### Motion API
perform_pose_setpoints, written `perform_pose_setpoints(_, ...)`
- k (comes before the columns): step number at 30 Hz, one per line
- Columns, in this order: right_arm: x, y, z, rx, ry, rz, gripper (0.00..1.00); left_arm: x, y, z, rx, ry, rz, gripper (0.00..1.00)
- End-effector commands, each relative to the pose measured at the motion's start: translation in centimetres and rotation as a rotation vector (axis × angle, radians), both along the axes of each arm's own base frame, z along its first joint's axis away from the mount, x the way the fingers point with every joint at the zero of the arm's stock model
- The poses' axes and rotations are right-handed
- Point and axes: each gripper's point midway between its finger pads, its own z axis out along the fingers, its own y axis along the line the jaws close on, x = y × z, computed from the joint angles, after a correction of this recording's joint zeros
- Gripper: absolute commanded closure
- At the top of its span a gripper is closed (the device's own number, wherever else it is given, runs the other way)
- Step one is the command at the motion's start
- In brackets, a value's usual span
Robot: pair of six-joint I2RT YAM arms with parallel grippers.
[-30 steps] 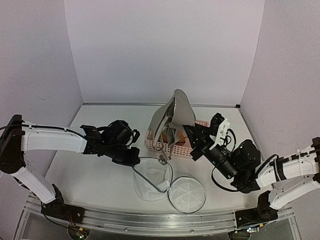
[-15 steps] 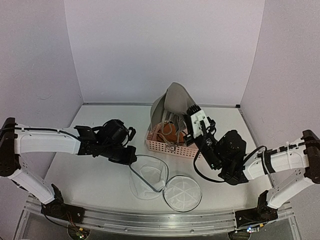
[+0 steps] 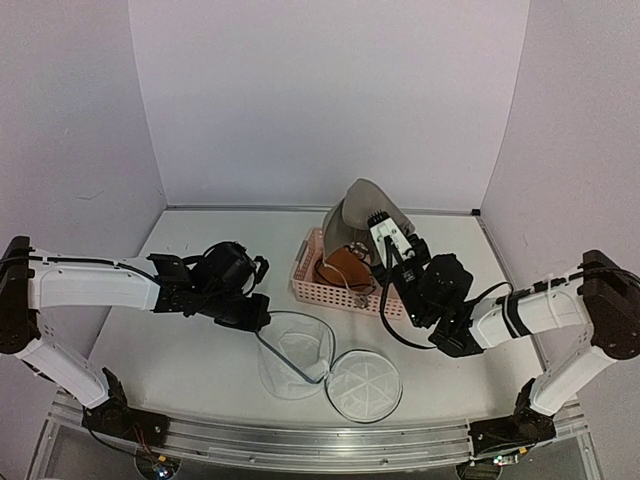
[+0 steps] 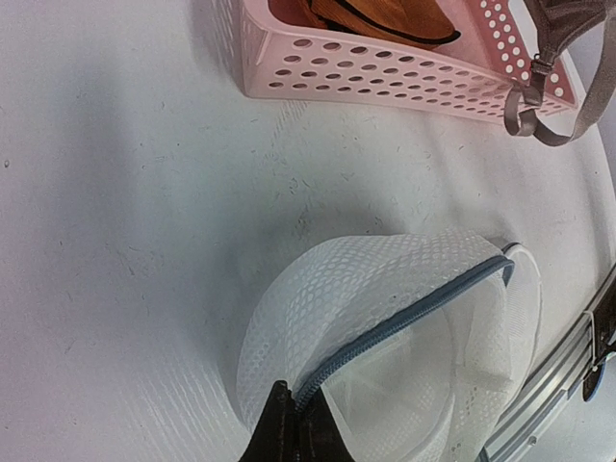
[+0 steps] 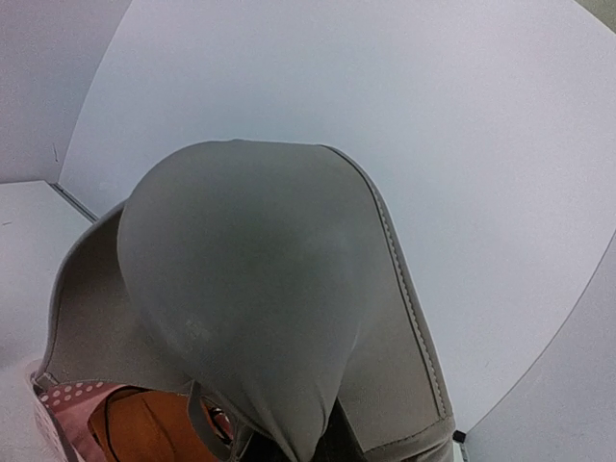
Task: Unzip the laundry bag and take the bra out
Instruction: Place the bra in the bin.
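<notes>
The white mesh laundry bag (image 3: 298, 358) lies open on the table, its round ribbed lid (image 3: 365, 385) flopped down beside it. My left gripper (image 3: 257, 320) is shut on the bag's dark zip rim; in the left wrist view the fingertips (image 4: 294, 428) pinch the grey zipper edge of the bag (image 4: 385, 308). The bag looks empty. My right gripper (image 3: 372, 228) is shut on the grey-taupe bra (image 3: 362, 205) and holds it over the pink basket. The bra's grey cup (image 5: 250, 289) fills the right wrist view and hides the fingers. An orange thing lies in the basket.
The pink perforated basket (image 3: 335, 290) stands behind the bag, also in the left wrist view (image 4: 385, 77), with a grey bra strap (image 4: 539, 106) hanging over its near wall. White walls enclose the table. A metal rail (image 3: 300, 440) runs along the near edge.
My right gripper has carried the bra slightly right and back, then down, so its lower cup now hangs into the pink basket. The left gripper has stayed on the bag's rim.
</notes>
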Motion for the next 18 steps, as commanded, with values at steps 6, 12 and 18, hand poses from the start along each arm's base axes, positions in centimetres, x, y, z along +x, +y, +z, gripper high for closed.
perform_pose_setpoints(6, 2.5, -3.1, -1.6, -0.005, 0.069, -0.109, 1.00, 0.7, -0.3, 1.5, -0.027, -0.045, -0.002, 1.00)
perform_pose_setpoints(12, 4.1, -4.2, -5.0, -0.081, 0.178, -0.156, 1.00, 0.7, -0.3, 1.6, -0.031, -0.044, -0.002, 1.00)
perform_pose_setpoints(18, 5.0, -4.1, -9.1, -0.162, 0.351, -0.142, 1.00, 0.6, -0.3, 1.7, -0.035, -0.042, -0.001, 1.00)
